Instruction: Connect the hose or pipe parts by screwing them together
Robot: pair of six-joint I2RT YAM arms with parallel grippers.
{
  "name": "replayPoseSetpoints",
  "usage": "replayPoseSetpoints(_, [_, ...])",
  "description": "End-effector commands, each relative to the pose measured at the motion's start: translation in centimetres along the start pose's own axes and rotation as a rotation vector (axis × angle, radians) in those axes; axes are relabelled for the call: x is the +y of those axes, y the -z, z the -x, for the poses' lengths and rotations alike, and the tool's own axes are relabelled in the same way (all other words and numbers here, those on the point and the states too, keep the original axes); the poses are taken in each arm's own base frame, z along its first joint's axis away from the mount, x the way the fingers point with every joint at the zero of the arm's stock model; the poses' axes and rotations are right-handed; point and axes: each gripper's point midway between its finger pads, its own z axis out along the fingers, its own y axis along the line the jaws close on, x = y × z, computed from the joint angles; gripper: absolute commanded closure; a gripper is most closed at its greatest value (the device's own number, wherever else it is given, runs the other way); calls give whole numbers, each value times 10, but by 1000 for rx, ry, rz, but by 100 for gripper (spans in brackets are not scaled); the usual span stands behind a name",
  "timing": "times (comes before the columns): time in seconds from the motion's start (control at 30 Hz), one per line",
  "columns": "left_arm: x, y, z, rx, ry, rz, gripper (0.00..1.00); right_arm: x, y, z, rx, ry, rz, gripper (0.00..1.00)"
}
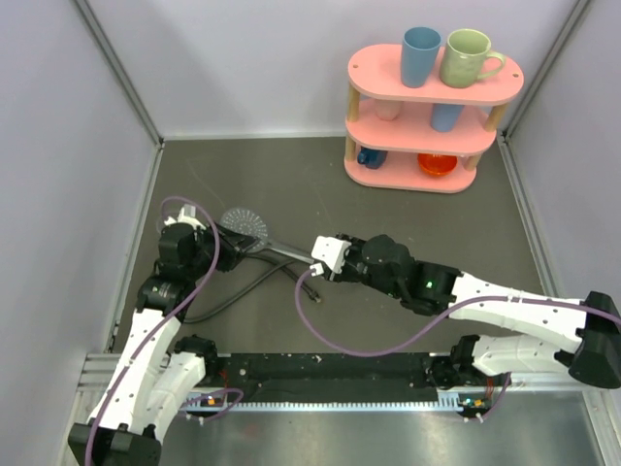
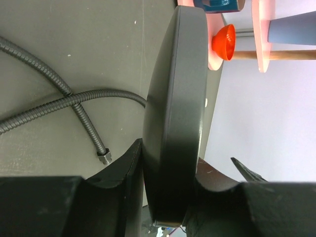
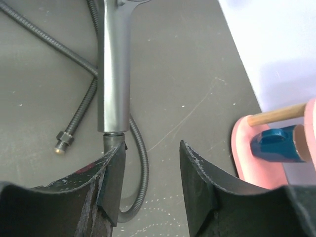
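The left hand (image 2: pixel 168 168) clamps the stiff grey round shower head (image 2: pixel 175 98) by its rim; the right hand (image 3: pixel 150 148) stands parted, empty. The floppy dark-grey ribbed hose (image 3: pixel 81 111) is probably best gripped at its nut (image 3: pixel 64 141).

The right gripper (image 3: pixel 150 153) has its two black fingers spread apart, with bare grey table (image 3: pixel 197 74) and a bend of ribbed hose between them. The straight grey handle of the shower head (image 3: pixel 113 74) runs away to the left, and its dark end sits right at the tip of the near finger (image 3: pixel 106 182). The ribbed hose (image 3: pixel 140 163) curls beneath the handle, and its metal end fitting (image 3: pixel 64 142) lies loose on the near side. On the far side stands a pink shelf (image 3: pixel 247 153) with a wooden post (image 3: pixel 276 114) and a blue object (image 3: pixel 276 144).
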Motion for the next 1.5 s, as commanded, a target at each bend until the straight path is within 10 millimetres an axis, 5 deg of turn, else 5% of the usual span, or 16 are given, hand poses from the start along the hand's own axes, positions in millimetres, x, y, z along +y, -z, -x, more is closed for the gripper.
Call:
replayPoseSetpoints(0.0, [-39,12,14,-43,-3,-95,100,24,4,-9,-4,-16,104,51])
replayPoseSetpoints(0.23, [-42,15,14,-36,23,-92,100,42,-2,-10,-13,-31,177,47])
replayPoseSetpoints(0.53, [-50,19,8,-1,81,-117,100,26,-22,-19,43,14,59,52])
replayPoseSetpoints(0.77, [-52,24,5,7,61,-134,100,10,-19,3,-58,0,-8,100])
replayPoseSetpoints(0.93, [-65,27,-1,5,-103,-296,100,24,-11,23,-172,-108,172,100])
replayPoseSetpoints(0.97, [-89,33,7,-53,-173,-433,100,14,-11,18,-173,-146,181,100])
replayPoseSetpoints(1.0, [-80,27,2,-55,-168,-465,100,12,-7,21,-193,-174,215,100])
replayPoseSetpoints(1.07, [-110,48,7,-153,-252,-695,100,20,1,29,-260,-236,347,100])
replayPoseSetpoints(1.2, [-94,52,-2,-247,-337,-851,100,0,9,20,-291,-374,466,100])
replayPoseSetpoints(1.4, [-88,36,-18,-134,-471,-827,100,6,14,22,-275,-553,667,99])
replayPoseSetpoints(1.47, [-86,31,-16,-128,-437,-805,100,5,10,13,-226,-586,645,85])
